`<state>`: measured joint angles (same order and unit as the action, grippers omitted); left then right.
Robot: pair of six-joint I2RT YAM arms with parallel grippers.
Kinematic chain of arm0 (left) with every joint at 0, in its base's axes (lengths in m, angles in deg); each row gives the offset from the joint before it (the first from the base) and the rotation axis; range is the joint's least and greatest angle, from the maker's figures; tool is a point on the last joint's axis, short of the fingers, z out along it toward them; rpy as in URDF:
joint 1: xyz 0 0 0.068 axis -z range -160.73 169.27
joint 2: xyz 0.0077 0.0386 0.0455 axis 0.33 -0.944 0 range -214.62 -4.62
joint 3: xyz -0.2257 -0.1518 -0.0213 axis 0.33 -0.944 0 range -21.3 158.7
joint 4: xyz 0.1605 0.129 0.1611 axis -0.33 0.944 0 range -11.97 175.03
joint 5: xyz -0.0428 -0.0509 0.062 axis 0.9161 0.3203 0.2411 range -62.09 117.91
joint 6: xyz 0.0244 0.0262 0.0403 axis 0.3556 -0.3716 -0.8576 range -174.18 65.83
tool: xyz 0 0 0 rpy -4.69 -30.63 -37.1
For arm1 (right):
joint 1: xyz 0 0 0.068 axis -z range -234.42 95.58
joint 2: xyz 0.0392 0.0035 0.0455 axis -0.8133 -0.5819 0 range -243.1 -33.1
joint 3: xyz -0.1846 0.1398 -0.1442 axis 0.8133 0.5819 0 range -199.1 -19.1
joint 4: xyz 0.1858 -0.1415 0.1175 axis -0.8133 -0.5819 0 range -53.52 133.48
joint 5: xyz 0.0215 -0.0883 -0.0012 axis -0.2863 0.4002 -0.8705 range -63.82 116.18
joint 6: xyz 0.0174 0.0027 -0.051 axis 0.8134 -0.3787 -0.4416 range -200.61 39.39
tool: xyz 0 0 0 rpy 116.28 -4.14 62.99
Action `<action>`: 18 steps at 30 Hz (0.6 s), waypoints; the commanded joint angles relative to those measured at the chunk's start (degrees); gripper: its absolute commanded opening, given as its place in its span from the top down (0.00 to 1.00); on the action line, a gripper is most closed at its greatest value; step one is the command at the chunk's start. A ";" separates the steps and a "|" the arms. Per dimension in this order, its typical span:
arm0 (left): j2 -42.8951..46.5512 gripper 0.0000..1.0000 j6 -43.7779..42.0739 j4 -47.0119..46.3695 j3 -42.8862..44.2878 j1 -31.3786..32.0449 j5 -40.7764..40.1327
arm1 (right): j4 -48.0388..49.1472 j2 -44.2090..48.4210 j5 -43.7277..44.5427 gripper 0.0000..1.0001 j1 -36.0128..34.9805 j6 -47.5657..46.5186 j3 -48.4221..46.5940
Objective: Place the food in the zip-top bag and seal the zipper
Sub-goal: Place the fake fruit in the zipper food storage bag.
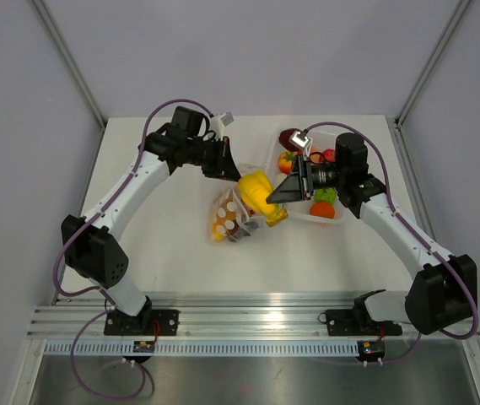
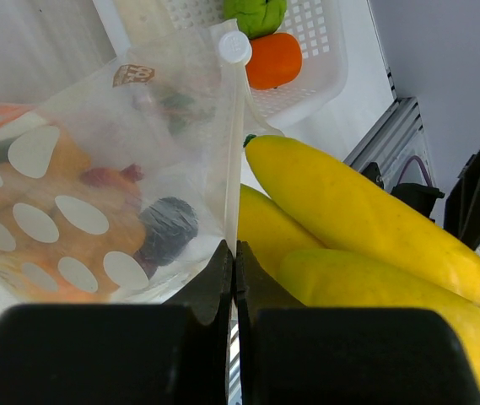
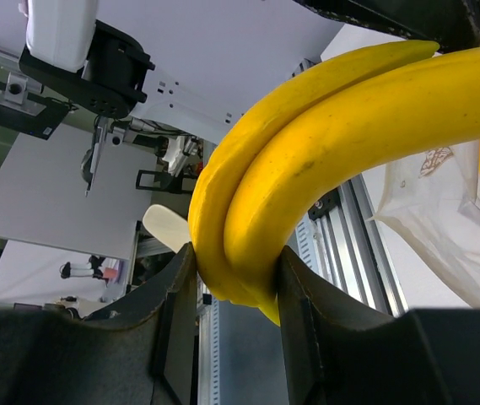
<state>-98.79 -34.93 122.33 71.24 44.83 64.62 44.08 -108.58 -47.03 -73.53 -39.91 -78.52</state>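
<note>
White tabletop (image 1: 180, 270) between pale grey walls, with a slotted metal rail (image 1: 248, 316) along the near edge. Near the middle, the zip-top bag (image 1: 229, 219): see-through, patterned with white blotches, lying crumpled just left of a white basket (image 1: 303, 221).

Inside the bag, from the left wrist view: an orange lump (image 2: 54, 202), a dark purple piece (image 2: 169, 228) and something small and red (image 2: 109, 177).

Left gripper (image 2: 234, 263): jaws pressed flat together with only the bag's film between them. Holds that edge up as a thin upright edge strip (image 2: 233, 152) topped by a round white tab (image 2: 234, 48). Hard to say from these views how far the mouth stands open.

Right gripper (image 3: 235, 274): part open, fingers (image 3: 176, 321) clamped against both sides of the bananas (image 3: 324, 143), a yellow bunch gripped at the bend. From above, bunch raised between the two grippers, over the far end of the bag. From the left wrist, just beside the held edge and outside the bag; contact with the plastic impossible to judge.

In the basket: an orange fruit (image 1: 324, 211), a green piece (image 1: 325, 195) and red pieces (image 1: 329, 155) towards the far end.
</note>
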 commanded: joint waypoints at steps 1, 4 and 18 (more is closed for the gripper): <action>2.41 1.00 -0.88 -2.72 -0.07 -0.16 2.75 | 7.75 1.74 -1.85 1.00 -0.05 5.43 -0.79; 2.41 1.00 -0.88 -3.25 -0.16 -0.16 2.93 | 7.57 1.31 -2.20 1.00 -0.22 6.05 -0.35; 3.29 1.00 -1.40 -3.51 -0.42 -0.16 3.02 | 19.35 -4.49 -0.88 1.00 -0.66 16.86 3.61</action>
<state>-98.79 -35.41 121.67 70.91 44.72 65.02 57.33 -111.88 -47.51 -73.86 -26.70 -74.23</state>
